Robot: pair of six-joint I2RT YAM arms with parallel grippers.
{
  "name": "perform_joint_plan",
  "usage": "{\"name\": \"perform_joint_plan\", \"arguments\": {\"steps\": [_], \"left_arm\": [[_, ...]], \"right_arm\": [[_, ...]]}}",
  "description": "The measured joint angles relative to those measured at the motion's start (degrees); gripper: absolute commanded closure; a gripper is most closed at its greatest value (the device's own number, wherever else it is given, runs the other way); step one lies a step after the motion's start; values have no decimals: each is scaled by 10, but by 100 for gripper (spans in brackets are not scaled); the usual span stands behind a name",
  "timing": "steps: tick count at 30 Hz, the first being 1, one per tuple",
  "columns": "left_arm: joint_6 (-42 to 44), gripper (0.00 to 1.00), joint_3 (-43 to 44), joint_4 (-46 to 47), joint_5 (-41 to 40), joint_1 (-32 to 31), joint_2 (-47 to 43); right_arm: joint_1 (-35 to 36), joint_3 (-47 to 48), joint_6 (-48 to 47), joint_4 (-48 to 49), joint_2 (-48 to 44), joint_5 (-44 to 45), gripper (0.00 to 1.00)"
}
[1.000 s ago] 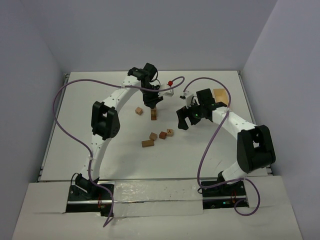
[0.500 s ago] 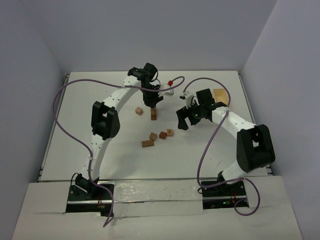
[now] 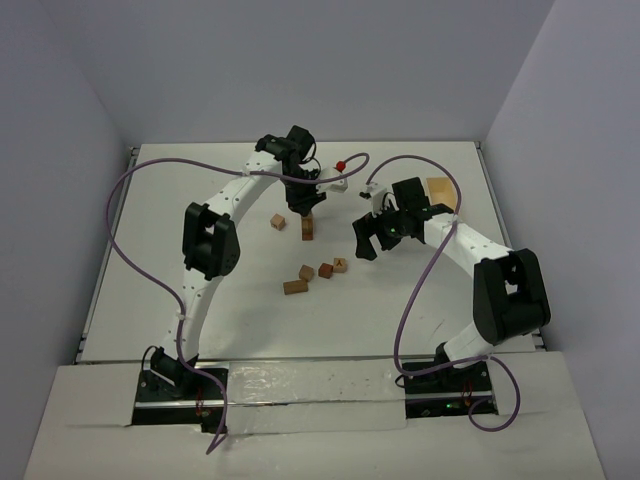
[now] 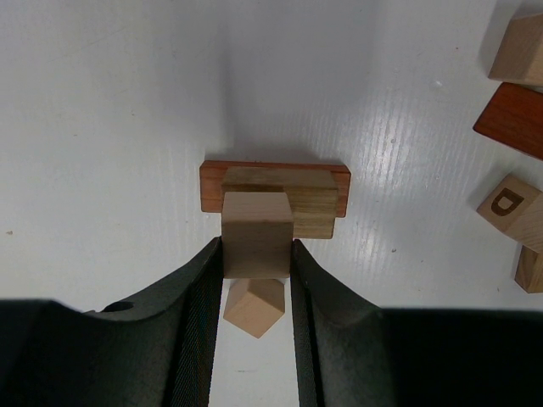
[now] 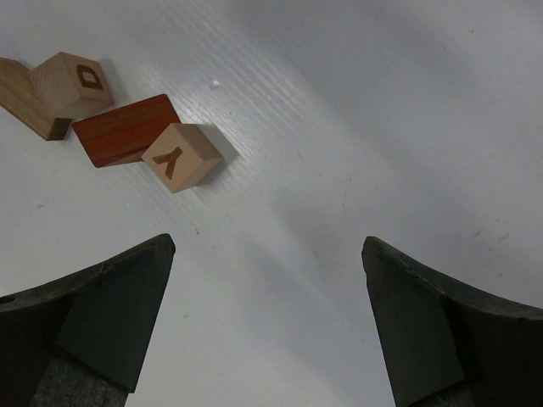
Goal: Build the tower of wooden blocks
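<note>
My left gripper (image 3: 303, 207) (image 4: 257, 248) is shut on a light tan cube (image 4: 257, 229) right above the tower (image 3: 308, 229). The tower is a reddish-brown bar (image 4: 212, 180) with a tan block (image 4: 316, 208) lying on it. I cannot tell whether the held cube rests on the tan block. Another tan cube (image 4: 254, 307) (image 3: 278, 222) lies on the table left of the tower. Several loose wood blocks lie nearer the arms: a tan bar (image 3: 294, 287) (image 5: 21, 95), a D cube (image 5: 72, 83), a reddish block (image 5: 127, 129) (image 3: 326, 270) and a Y cube (image 5: 182, 155) (image 3: 340, 265). Right of the tower, my right gripper (image 3: 375, 236) (image 5: 267, 288) hangs open over bare table.
A pale wooden tray (image 3: 438, 190) sits at the back right behind the right arm. A small red object (image 3: 341, 163) lies near the back, by the left arm's cable. White walls enclose the table on three sides.
</note>
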Motion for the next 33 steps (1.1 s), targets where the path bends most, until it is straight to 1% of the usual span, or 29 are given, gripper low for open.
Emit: {"name": "perform_joint_plan", "arguments": {"steps": [9, 33], "left_arm": [[-2, 61, 0, 2, -4, 0, 5], [-2, 59, 0, 4, -8, -3, 5]], "right_arm": [[0, 0, 0, 0, 0, -2, 0], [0, 0, 0, 0, 3, -2, 0]]}}
